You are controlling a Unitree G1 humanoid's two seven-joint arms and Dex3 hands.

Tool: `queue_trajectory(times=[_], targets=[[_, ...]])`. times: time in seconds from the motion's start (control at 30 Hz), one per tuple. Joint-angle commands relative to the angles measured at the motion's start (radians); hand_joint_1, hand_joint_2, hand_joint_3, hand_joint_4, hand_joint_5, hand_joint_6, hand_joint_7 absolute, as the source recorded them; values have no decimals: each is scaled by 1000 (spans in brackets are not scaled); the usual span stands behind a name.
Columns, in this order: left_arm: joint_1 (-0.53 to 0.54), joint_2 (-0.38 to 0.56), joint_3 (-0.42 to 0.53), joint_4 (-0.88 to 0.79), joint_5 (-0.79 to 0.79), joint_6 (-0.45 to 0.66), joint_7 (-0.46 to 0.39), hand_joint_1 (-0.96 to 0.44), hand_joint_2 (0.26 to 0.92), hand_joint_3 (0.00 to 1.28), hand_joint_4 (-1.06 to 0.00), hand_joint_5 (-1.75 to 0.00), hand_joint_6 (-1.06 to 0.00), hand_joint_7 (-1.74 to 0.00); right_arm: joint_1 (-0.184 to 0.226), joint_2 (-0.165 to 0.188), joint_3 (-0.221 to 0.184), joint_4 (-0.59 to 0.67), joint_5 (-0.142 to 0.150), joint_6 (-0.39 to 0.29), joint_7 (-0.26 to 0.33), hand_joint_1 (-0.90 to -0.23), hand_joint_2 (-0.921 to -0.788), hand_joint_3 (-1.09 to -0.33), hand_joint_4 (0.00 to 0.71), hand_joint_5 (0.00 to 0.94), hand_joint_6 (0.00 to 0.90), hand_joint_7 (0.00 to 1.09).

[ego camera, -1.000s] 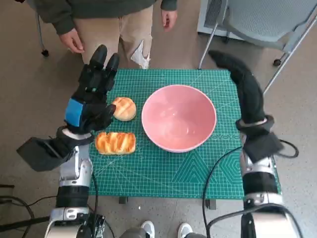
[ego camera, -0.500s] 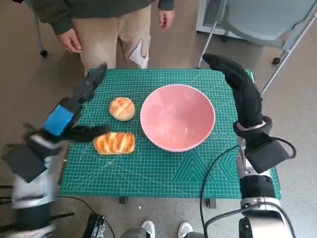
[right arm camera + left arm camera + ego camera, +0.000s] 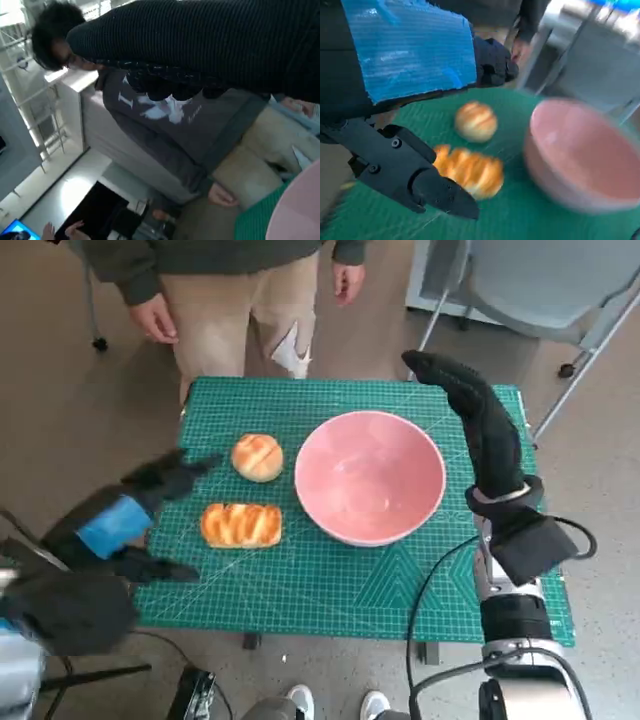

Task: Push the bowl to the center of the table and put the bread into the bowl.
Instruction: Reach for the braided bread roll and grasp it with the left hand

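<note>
- The table (image 3: 330, 580) carried my pink bowl (image 3: 370, 477) near its middle, toward the right edge.
- My right hand (image 3: 478, 425) hovered by the bowl's right rim, fingers outstretched, holding nothing.
- My left hand (image 3: 135, 515) hung spread and empty over the left edge.
- I saw the long bread (image 3: 241, 525) and round bun (image 3: 257, 457) lying left of the bowl.

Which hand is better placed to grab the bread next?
Left. The left hand is open at the mat's edge beside the long bread and round bun; the right hand sits beyond the pink bowl.
</note>
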Motion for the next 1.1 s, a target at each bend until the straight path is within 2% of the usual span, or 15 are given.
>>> queue_trajectory(times=[0.03, 0.2, 0.7, 0.87, 1.1], targets=[[-26, 24, -67, -25, 57, 59, -14, -239, 632, 8, -86, -4, -276, -10, 29, 0, 2, -1, 8, 19, 11, -687, -921, -820, 192, 0, 192, 124], [-70, 27, -138, 17, 99, 70, -21, -222, 636, 8, -91, -3, -270, -3, 31, 1, 1, -3, 15, 20, 19, -688, -921, -821, 190, 0, 190, 129], [-206, -33, -321, 231, 213, 40, 7, -410, 653, 9, -94, 0, -269, -1, 51, 1, -6, -28, 50, 36, 44, -698, -921, -823, 183, 0, 179, 145], [-254, -63, -367, 305, 257, 36, 23, -463, 659, 9, -93, -1, -265, 0, 60, 0, -10, -42, 51, 46, 45, -701, -921, -825, 181, 0, 173, 151], [-295, -97, -401, 371, 312, 33, 48, -465, 665, 10, -95, -1, -264, 0, 75, -7, -12, -66, 43, 54, 40, -702, -921, -826, 180, 0, 168, 160]])
